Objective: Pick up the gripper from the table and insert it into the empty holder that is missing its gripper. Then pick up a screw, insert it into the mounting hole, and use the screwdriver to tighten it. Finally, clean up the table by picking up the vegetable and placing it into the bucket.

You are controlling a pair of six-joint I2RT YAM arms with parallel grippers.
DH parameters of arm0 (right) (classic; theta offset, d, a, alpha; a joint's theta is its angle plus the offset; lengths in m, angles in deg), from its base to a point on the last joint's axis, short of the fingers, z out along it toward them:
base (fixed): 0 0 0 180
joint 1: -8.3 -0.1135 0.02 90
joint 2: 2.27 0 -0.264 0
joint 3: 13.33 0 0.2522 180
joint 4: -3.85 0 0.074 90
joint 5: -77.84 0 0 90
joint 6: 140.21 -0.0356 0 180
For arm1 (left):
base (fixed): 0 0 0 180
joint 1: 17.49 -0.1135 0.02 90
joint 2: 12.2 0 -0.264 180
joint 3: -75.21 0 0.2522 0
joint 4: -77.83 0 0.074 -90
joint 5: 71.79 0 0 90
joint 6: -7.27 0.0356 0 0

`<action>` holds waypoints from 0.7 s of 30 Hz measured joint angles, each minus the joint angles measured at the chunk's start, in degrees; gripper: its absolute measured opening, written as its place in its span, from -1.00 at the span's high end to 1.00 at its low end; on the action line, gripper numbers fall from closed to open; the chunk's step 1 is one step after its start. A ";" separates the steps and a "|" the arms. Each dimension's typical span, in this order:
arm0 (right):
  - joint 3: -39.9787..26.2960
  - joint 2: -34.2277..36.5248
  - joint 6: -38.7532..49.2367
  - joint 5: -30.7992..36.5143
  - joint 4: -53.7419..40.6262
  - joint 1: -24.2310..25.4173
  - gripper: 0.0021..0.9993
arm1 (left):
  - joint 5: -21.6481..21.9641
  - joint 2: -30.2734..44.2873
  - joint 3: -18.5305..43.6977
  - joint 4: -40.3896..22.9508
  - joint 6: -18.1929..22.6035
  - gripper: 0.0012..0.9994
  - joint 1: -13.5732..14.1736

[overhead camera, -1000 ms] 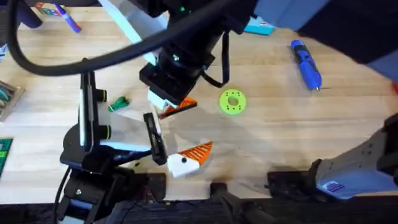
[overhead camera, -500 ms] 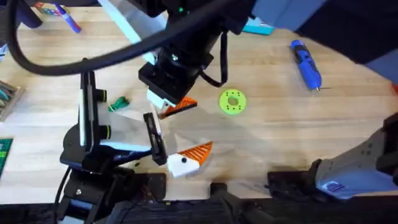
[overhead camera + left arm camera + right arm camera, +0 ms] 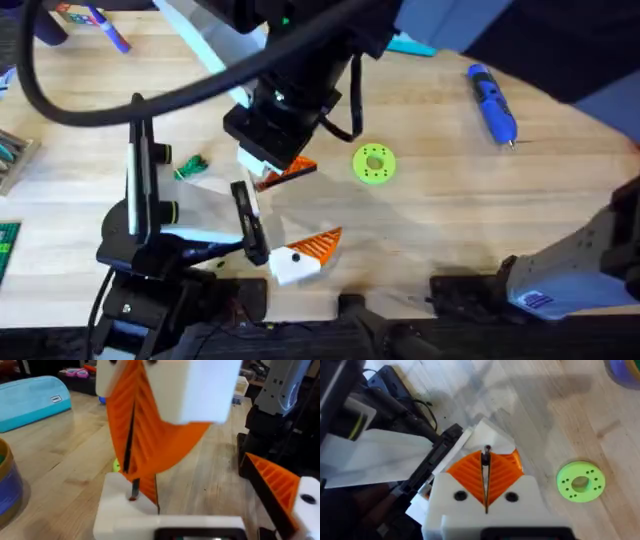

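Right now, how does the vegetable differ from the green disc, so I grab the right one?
The vegetable is a small, irregular leafy lump; the green disc is larger, flat and round with holes. The vegetable lies beside the black stand; the disc on open table. Both are green.

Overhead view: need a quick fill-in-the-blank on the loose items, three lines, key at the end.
The pen-shaped screwdriver is coloured ____.
The flat disc with holes is coloured ____.
In the overhead view the vegetable lies to the disc's ____.
Missing words: blue; green; left.
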 joint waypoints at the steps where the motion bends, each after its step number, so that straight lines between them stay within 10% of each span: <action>1: 0.00 0.02 0.00 0.00 0.02 -0.04 0.98 | 0.00 0.02 0.00 0.00 0.00 -0.98 0.00; 21: -0.02 0.94 0.00 0.00 0.26 -0.15 0.98 | -0.02 0.02 0.00 -0.02 -0.24 -0.98 0.00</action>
